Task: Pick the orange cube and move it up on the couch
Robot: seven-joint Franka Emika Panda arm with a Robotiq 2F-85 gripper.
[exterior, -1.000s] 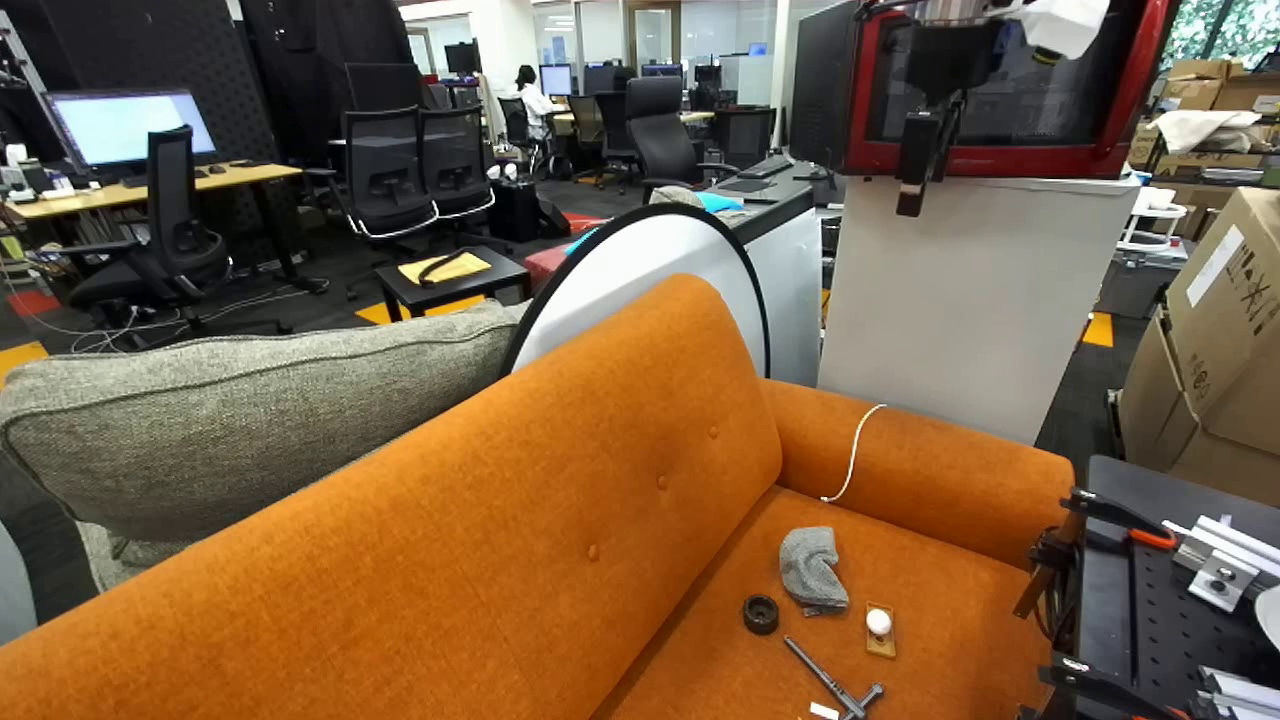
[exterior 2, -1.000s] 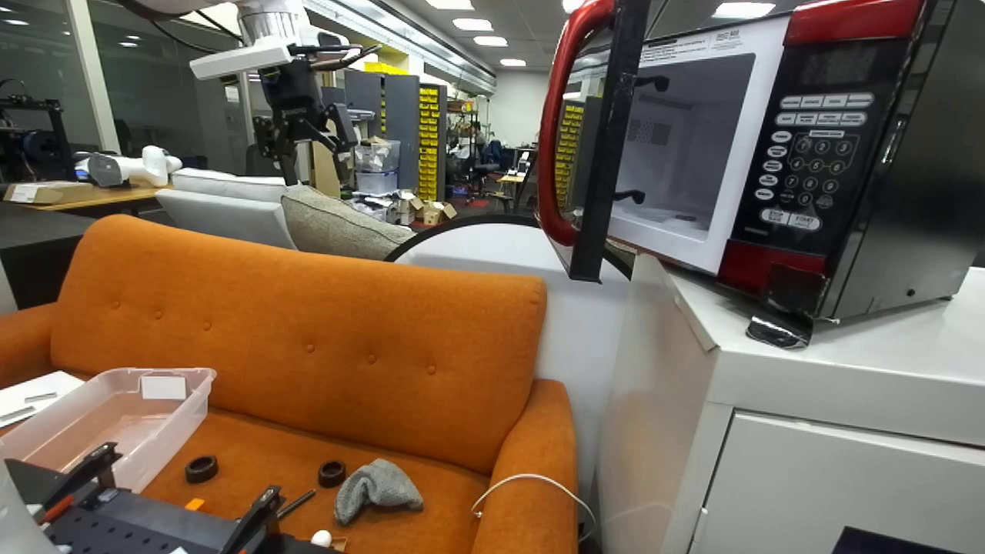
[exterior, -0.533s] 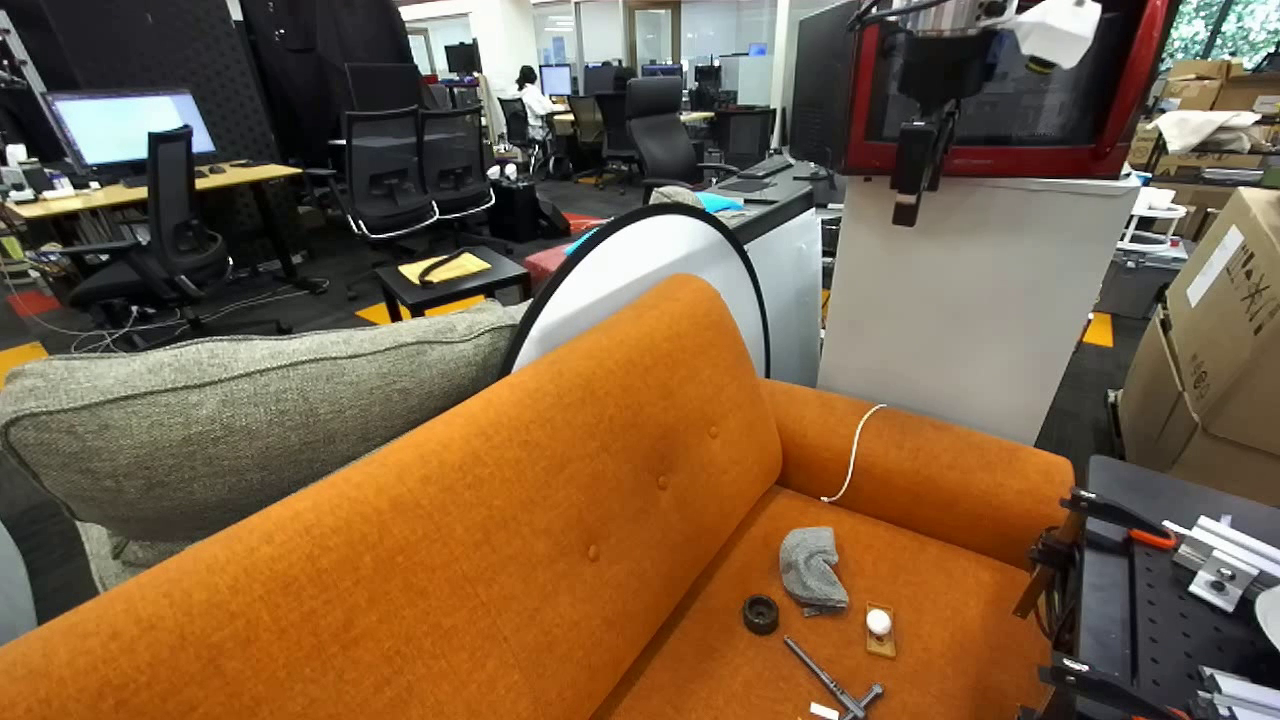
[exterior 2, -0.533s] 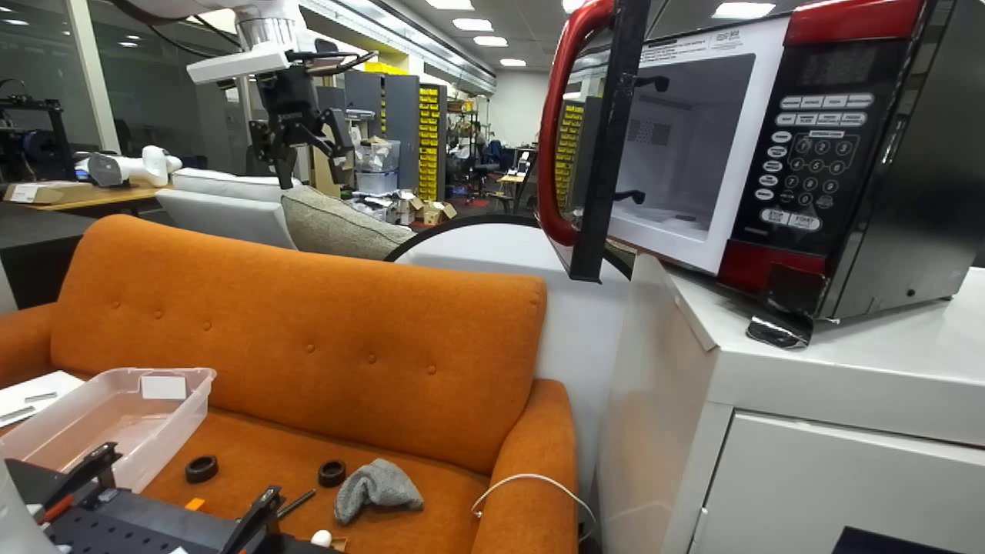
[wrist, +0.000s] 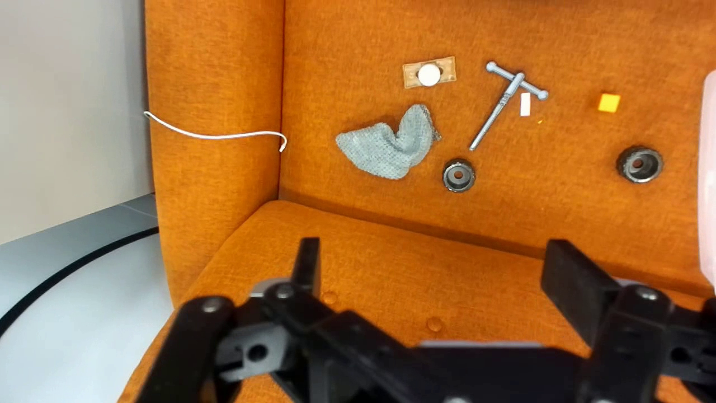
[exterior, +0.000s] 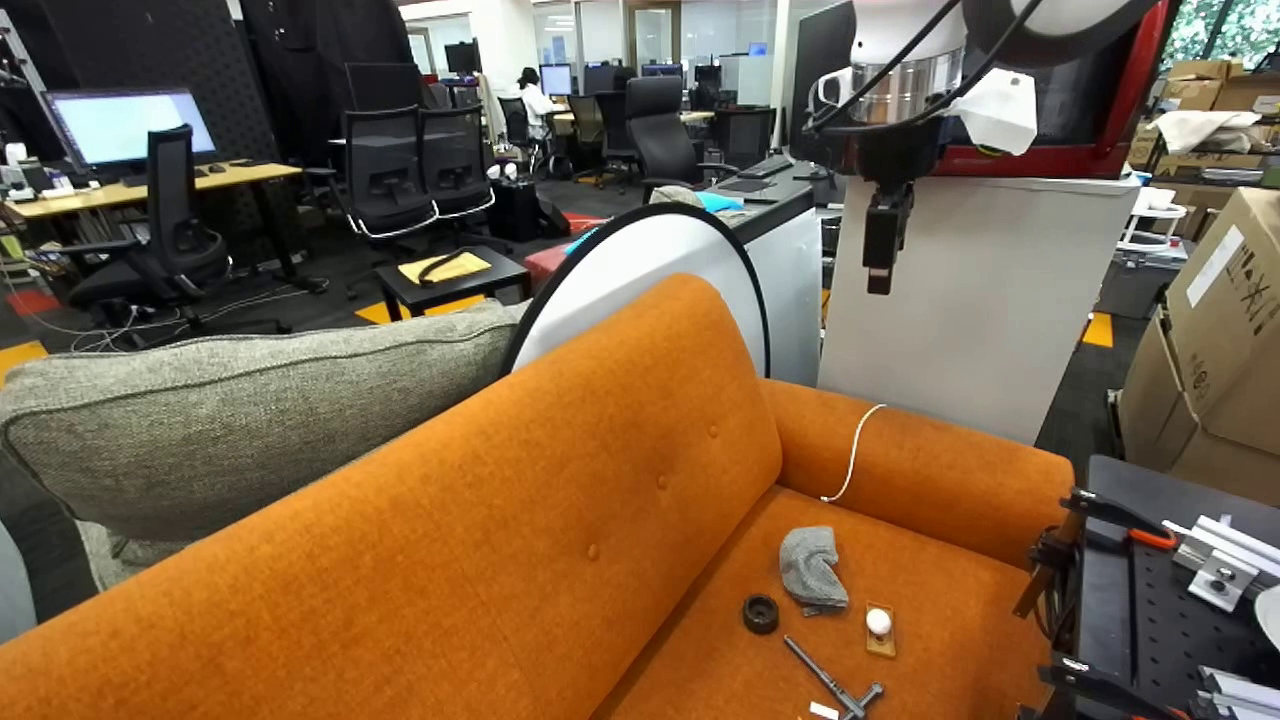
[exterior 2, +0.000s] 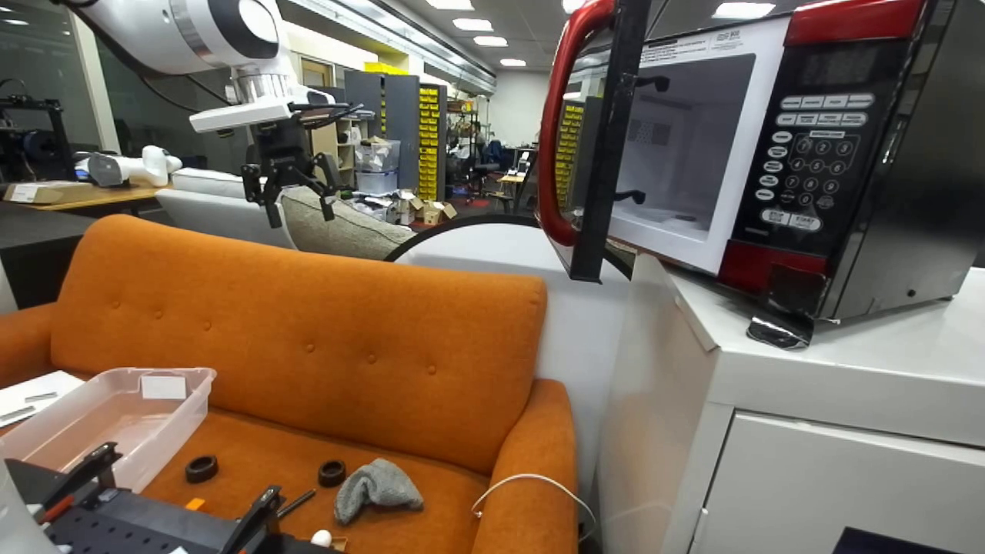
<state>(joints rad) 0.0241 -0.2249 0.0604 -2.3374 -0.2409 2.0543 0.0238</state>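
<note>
The orange cube, small and yellow-orange, lies on the seat of the orange couch in the wrist view, right of a grey T-shaped tool. The cube also shows in an exterior view beyond the black workbench edge; elsewhere it is out of view. The couch's thick backrest shows in both exterior views. My gripper is open, with a wide gap and nothing between its fingers. It hangs well above the couch, pointing down, in both exterior views, far from the cube.
On the seat lie a grey cloth, two black rings, the T-shaped tool, a wooden piece with a white ball and a clear bin. A microwave with open door stands on a white cabinet.
The arm has come down, mostly in the last half second, and my gripper hangs lower, shifted slightly left in both exterior views. The gripper points more straight down. The items on the couch have not moved.
</note>
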